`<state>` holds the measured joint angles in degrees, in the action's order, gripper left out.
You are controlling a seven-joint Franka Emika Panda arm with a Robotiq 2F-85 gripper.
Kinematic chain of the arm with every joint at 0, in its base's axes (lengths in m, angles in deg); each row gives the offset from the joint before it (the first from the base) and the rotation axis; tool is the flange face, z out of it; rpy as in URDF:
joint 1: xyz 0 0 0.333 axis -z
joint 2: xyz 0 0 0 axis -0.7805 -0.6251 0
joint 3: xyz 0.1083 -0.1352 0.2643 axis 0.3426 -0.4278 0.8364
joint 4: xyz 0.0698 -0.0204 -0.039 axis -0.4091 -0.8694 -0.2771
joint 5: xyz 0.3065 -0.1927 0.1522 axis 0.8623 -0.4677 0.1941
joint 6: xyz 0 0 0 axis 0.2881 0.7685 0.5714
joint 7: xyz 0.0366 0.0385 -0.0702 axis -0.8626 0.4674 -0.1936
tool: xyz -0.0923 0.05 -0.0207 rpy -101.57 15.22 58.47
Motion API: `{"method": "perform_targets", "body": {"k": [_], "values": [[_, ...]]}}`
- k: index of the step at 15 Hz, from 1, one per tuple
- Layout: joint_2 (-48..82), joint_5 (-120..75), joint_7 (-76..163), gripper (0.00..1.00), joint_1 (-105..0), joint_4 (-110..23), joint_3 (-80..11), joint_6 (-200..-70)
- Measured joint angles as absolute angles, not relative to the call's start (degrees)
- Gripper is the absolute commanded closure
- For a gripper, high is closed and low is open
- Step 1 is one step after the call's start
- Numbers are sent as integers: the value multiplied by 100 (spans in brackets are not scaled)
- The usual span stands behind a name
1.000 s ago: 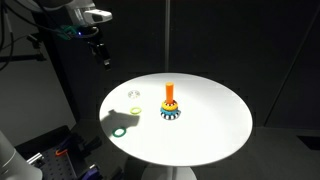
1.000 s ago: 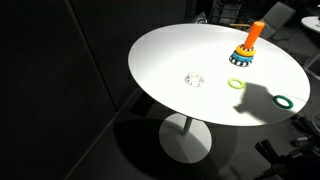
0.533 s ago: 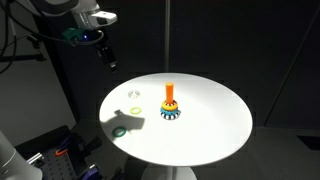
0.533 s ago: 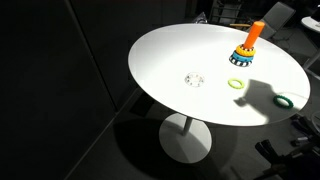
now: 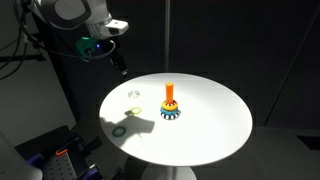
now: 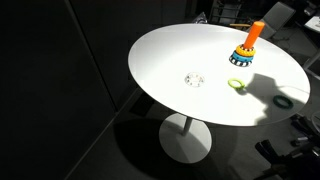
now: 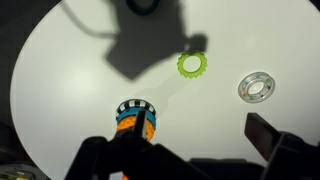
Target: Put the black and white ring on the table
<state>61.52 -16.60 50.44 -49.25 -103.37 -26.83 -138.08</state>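
Note:
The black and white ring (image 7: 137,107) sits at the base of a toy peg stack, under a blue ring and around an orange peg (image 5: 169,93). It shows in both exterior views (image 5: 171,116) (image 6: 243,59). The stack stands on the round white table (image 5: 215,125). My gripper (image 5: 121,68) hangs above the table's edge, apart from the stack. In the wrist view the gripper (image 7: 180,140) is open and empty, with the stack near its left finger.
A plain green ring (image 7: 193,64) (image 6: 236,84) and a pale whitish ring (image 7: 257,87) (image 6: 194,79) lie loose on the table. A dark green ring (image 5: 119,130) (image 6: 285,101) lies in the arm's shadow near the table's edge. The surroundings are dark.
The arm has moved right and down towards the table. Its shadow has shifted across the tabletop. The rings and the stack have not moved.

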Motion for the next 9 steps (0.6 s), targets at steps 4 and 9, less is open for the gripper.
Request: {"method": "perform_targets", "body": {"k": [4,9], "values": [[5745,-1741,5014,0,-4805,-10284,-2792,-14045],[5272,-1890,5000,0,-4725,-10036,-2910,-14071]]}}
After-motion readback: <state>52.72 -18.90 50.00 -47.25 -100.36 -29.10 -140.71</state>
